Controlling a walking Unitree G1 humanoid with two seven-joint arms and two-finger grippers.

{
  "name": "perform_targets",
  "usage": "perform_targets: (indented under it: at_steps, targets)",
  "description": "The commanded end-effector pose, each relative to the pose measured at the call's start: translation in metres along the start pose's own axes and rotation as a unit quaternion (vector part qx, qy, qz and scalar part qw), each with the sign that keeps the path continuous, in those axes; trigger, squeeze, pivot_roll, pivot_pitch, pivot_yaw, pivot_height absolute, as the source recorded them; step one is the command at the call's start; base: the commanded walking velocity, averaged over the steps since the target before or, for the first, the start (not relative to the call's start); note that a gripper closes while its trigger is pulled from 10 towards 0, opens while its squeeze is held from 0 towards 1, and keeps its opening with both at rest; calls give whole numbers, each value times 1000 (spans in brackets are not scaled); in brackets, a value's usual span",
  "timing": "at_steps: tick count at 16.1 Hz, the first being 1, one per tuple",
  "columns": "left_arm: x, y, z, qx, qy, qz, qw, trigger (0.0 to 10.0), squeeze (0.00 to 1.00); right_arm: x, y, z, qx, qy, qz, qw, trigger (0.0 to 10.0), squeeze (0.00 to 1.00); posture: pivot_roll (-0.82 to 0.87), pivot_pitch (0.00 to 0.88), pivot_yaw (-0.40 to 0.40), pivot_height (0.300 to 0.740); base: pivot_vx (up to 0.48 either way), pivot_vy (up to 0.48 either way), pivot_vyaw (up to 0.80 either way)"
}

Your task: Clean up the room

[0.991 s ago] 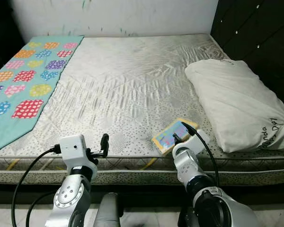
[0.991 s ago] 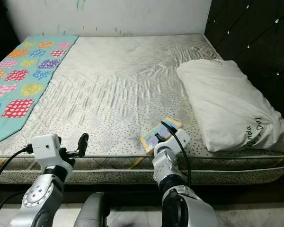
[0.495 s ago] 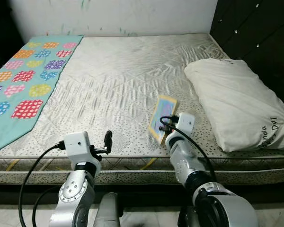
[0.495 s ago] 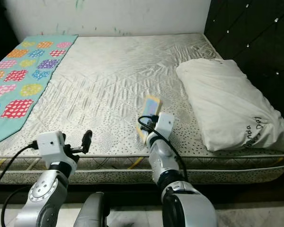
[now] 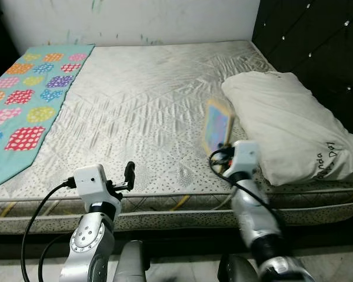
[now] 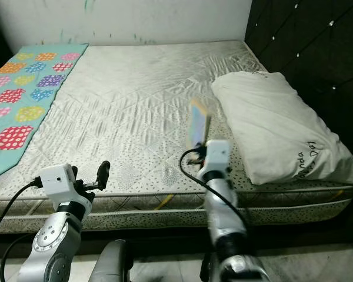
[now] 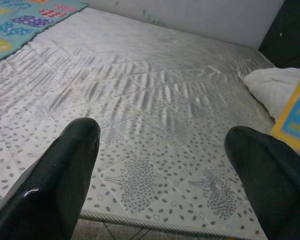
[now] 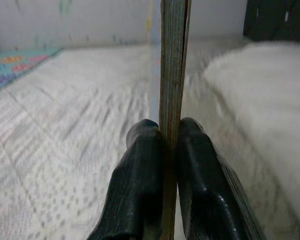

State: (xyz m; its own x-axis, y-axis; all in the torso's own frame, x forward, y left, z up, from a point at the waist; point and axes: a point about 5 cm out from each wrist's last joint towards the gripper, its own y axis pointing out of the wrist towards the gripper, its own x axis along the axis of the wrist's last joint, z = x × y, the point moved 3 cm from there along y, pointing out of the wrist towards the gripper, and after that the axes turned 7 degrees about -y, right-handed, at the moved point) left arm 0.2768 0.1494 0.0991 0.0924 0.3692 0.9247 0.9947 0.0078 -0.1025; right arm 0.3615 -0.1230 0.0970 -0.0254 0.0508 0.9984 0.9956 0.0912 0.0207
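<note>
The right claw [image 8: 162,150] grips a thin book [image 5: 216,127], upright above the bed [image 5: 147,100] near its front edge beside the pillow [image 5: 282,123], so the pick-up looks done and carrying it away comes next, while the left claw [image 7: 165,165] hangs released.

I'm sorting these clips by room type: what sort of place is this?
Most likely a bedroom: a bare quilted mattress, a white pillow by a dark padded headboard, and a patterned blanket.

pillow [image 5: 285,126] right on mattress [image 5: 141,111], blanket [image 5: 26,100] left
</note>
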Motion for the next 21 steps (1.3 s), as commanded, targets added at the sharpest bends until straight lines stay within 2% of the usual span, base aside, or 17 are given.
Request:
perform_targets:
  at_steps: [1, 4, 10, 15, 21]
  targets:
    - [-1, 4, -5, -8, -3, -1, 1000, 10000, 0, 26, 5, 2, 13, 5, -40, 999, 10000, 0, 64, 0, 18, 630, 0, 0, 0]
    - [-1, 9, -11, -18, -8, -2, 1000, 10000, 0, 45, 11, -9, -7, 13, -61, 998, 10000, 0, 43, 0, 26, 638, 0, 0, -306]
    - [0, 10, -9, -17, -7, -8, 1000, 10000, 0, 52, 11, -14, -12, 4, -48, 999, 10000, 0, 51, 0, 15, 691, 0, 0, -457]
    - [2, 12, -11, -18, -9, -13, 1000, 10000, 0, 56, 6, -16, -10, 3, -51, 999, 10000, 0, 42, 0, 18, 740, 0, 0, 0]
    - [1, 13, -12, -20, -9, -13, 1000, 10000, 0, 57, 1, -16, -1, 0, -52, 999, 10000, 0, 37, 0, 17, 740, 0, 0, 0]
